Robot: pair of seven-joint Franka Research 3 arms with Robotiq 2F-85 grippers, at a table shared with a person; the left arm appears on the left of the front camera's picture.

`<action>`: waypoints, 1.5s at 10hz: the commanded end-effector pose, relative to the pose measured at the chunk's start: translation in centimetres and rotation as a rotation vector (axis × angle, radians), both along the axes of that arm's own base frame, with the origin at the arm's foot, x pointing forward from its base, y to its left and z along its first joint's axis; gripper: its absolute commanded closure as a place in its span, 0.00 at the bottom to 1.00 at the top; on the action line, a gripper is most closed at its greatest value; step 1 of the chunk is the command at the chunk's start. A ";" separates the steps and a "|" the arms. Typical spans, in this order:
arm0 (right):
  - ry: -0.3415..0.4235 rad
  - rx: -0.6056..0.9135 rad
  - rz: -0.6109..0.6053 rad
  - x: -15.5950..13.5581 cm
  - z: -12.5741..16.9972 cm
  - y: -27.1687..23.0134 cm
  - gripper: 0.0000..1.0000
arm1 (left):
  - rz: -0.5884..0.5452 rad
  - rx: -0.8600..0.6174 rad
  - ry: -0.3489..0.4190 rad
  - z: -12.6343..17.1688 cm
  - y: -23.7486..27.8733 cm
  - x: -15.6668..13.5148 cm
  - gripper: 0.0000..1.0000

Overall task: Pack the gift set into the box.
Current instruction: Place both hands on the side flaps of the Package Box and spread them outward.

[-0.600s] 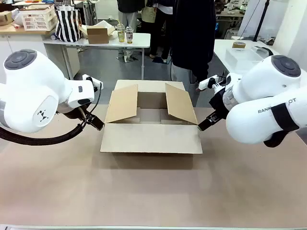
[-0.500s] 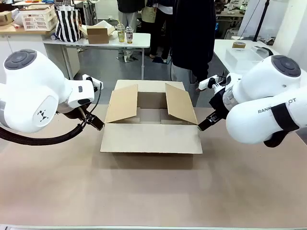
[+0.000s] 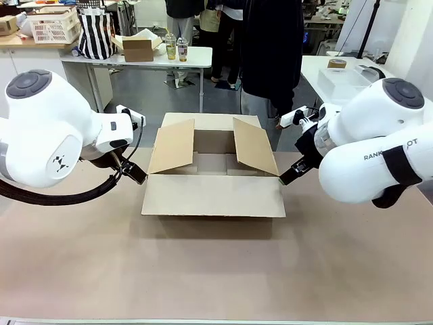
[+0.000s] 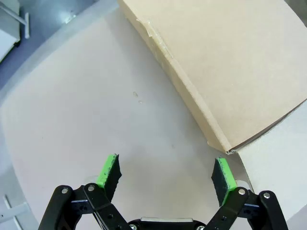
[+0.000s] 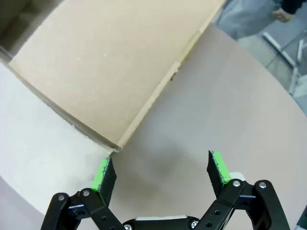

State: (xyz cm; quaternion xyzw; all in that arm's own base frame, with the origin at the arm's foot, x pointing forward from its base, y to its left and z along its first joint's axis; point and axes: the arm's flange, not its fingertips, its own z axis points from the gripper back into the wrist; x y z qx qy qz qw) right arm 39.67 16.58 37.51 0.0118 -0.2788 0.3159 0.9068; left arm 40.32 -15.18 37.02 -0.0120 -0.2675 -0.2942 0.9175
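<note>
My left gripper (image 4: 166,167): one, green pads (image 4: 109,167) spread wide, nothing between them.
My right gripper (image 5: 159,168): one, fingers likewise spread wide and holding nothing.
Beneath both grippers: bare bench (image 3: 216,271) shows in the gap between each pair of pads.
Box (image 3: 213,196): one brown carton, lying between my two grippers, open at the top.
Box from my left gripper: its corner sits just ahead of one pad, at the pad's tip; I cannot tell whether they touch.
Box from my right gripper: the opposite near corner sits just ahead of one pad, equally close; contact is unclear there too.
Flaps: four. The one nearest me is folded out and down between my grippers, the two side ones stand tilted inward, and the far one is folded away.
My left arm: comes in from my left, wrist bent so the gripper slants down and inward at the box corner.
My right arm: mirrors it from my right, gripper slanting down and inward at its corner.
Beyond the box: one person (image 3: 270,47) in dark clothes stands at the far side of the bench.
</note>
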 end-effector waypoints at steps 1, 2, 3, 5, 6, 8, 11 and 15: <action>0.000 0.000 0.000 0.0 0.0 0.0 0.00 | 0.000 0.000 0.000 0.0 0.0 0.0 0.00; 0.000 0.000 0.000 0.0 0.0 0.0 0.00 | 0.000 0.000 0.000 0.0 0.0 0.0 0.00; 0.000 0.000 0.000 0.0 0.0 0.0 0.00 | 0.000 0.000 0.000 0.0 0.0 0.0 0.00; 0.000 0.000 0.000 0.0 0.0 0.0 0.00 | 0.000 0.000 0.000 0.0 0.0 0.0 0.00; 0.000 0.000 0.000 0.0 0.0 0.0 0.00 | 0.000 0.000 0.000 0.0 0.0 0.0 0.00; 0.186 0.040 -0.068 -2.9 6.1 -0.2 0.00 | -0.008 0.050 -0.042 2.7 0.0 -1.4 0.00; 0.159 0.040 -0.105 -11.7 14.1 -1.1 0.00 | -0.061 0.013 0.030 13.6 0.5 -2.5 0.00; 0.156 0.035 -0.079 -11.4 14.6 -1.0 0.00 | -0.050 0.039 0.013 13.6 0.1 -3.3 0.00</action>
